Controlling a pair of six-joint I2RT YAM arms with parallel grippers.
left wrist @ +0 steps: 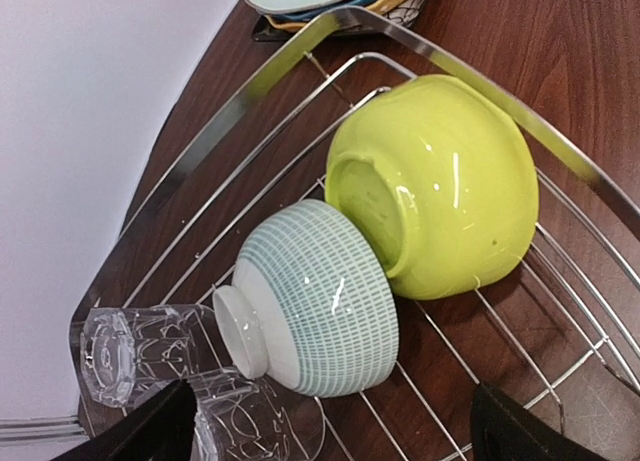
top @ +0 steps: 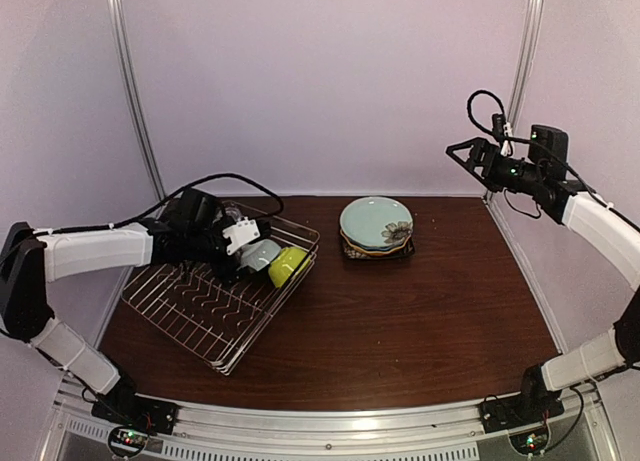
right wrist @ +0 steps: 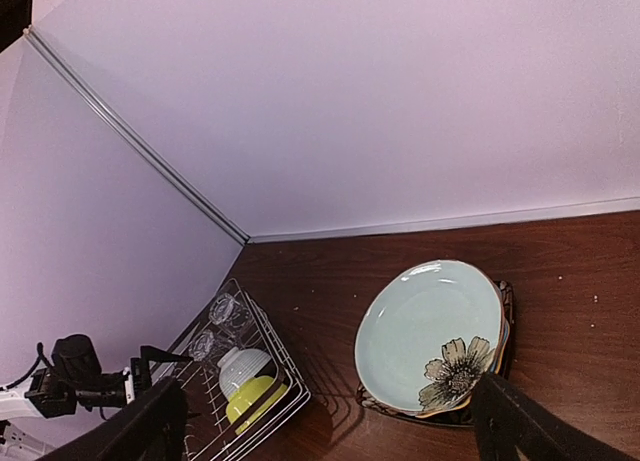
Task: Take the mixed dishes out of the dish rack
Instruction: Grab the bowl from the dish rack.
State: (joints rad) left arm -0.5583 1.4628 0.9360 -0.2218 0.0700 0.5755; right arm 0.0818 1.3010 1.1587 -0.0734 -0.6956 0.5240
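Pale lilac walls enclose a dark wood-grain table. The left arm stretches low and level across the dish rack, and the left gripper hangs over its far corner with fingers spread, holding nothing. The right arm is raised high at the far right; the right gripper points left in the air, its fingers also wide apart. The silver wire rack sits skewed, its long axis running near-left to far-right. Inside, a glossy lime-green bowl and a small pale bowl with a fine teal grid lie on their sides, touching, their foot rings turned towards two clear glasses tipped over in the corner. The plates lie stacked on a small black rack on the table, with the teal flowered one on top.
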